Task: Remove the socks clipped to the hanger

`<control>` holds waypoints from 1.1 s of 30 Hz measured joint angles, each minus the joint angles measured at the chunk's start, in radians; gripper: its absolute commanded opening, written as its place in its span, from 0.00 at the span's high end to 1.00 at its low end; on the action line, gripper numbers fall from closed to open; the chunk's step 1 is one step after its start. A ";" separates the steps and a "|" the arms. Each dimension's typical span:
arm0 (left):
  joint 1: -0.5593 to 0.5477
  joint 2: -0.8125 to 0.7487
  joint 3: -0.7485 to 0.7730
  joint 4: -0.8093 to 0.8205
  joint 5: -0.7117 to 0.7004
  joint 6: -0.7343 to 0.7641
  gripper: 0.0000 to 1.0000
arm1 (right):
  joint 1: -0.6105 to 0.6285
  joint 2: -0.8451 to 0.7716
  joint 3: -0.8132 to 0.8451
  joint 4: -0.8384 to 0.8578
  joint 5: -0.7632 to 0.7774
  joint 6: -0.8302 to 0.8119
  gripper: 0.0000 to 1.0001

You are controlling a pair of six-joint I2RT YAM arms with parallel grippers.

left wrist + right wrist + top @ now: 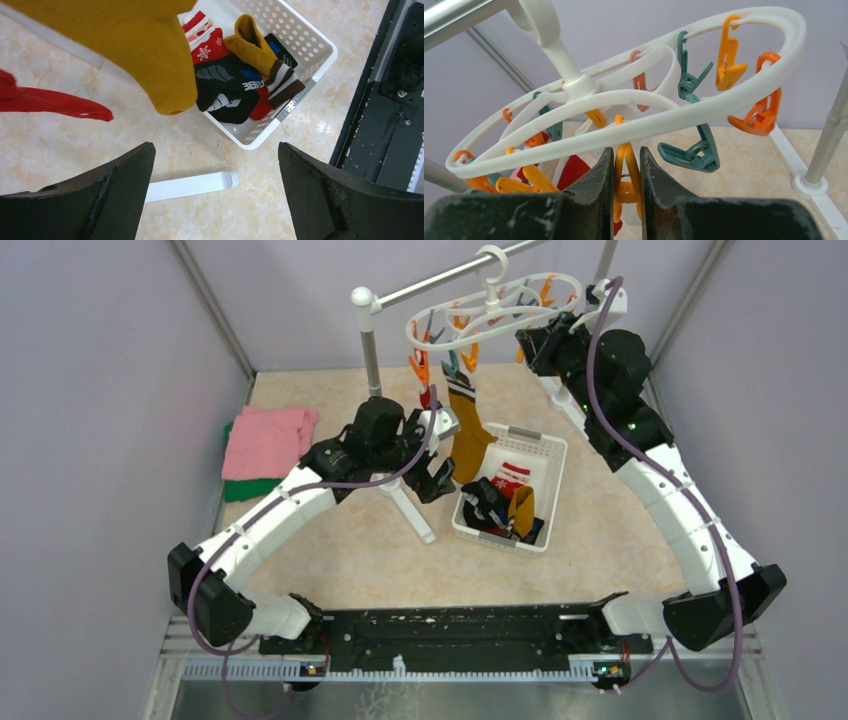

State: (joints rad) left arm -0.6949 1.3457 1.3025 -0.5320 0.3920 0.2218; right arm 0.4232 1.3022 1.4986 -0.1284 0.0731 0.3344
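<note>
The white oval hanger (495, 312) hangs from the rack bar, with orange and teal clips. A mustard-yellow sock (468, 438) and a red sock (428, 398) dangle from its clips. In the left wrist view the mustard sock (145, 50) fills the top and the red sock (50, 102) shows at left. My left gripper (437, 478) is open and empty below the mustard sock, fingers (125, 180) wide apart. My right gripper (626, 152) is shut on an orange clip (626, 172) under the hanger ring (674, 120). What that clip holds is hidden.
A white perforated basket (545, 445) on the floor holds several socks, black, red and mustard (235, 85). The grey-and-white pole rack (372, 340) stands at the back; its white foot (190, 185) lies under my left gripper. Pink (265, 440) and green (250, 488) cloths lie at left.
</note>
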 measured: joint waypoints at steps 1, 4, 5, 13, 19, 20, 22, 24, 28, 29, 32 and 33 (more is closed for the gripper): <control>0.005 0.000 -0.001 0.000 -0.007 -0.008 0.01 | -0.001 0.000 0.000 0.000 -0.001 0.000 0.97; 0.021 0.001 -0.001 0.011 -0.016 -0.018 0.01 | -0.007 0.000 0.000 -0.001 -0.007 0.000 0.93; 0.028 0.002 -0.001 0.015 -0.017 -0.021 0.01 | -0.010 0.000 0.000 -0.001 -0.010 0.000 0.91; 0.136 0.090 0.027 0.100 0.129 -0.050 0.01 | -0.022 -0.003 -0.007 0.000 -0.043 0.009 0.87; 0.163 0.176 0.074 0.161 0.232 -0.064 0.10 | -0.029 -0.019 -0.019 0.004 -0.069 0.029 0.80; 0.163 0.184 0.080 0.173 0.242 -0.069 0.16 | -0.031 -0.019 -0.019 0.003 -0.072 0.033 0.78; 0.162 0.199 0.093 0.196 0.259 -0.080 0.36 | -0.034 -0.020 -0.019 0.002 -0.080 0.040 0.70; 0.163 0.214 0.103 0.218 0.276 -0.089 0.59 | -0.034 -0.020 -0.020 0.002 -0.096 0.046 0.62; 0.163 0.228 0.108 0.240 0.298 -0.100 0.89 | -0.036 -0.030 -0.032 -0.004 -0.121 0.056 0.42; 0.164 0.229 0.108 0.241 0.300 -0.099 0.96 | -0.037 -0.039 -0.046 -0.010 -0.125 0.057 0.40; 0.165 0.229 0.108 0.242 0.304 -0.105 1.00 | -0.040 -0.073 -0.101 -0.021 -0.150 0.061 0.30; 0.165 0.229 0.108 0.242 0.305 -0.105 1.00 | -0.040 -0.089 -0.126 -0.021 -0.165 0.063 0.27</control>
State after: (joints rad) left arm -0.5297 1.5745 1.4101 -0.2901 0.6968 0.1165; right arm 0.3828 1.2129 1.3727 -0.1497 -0.0917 0.3973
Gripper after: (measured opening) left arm 0.011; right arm 0.654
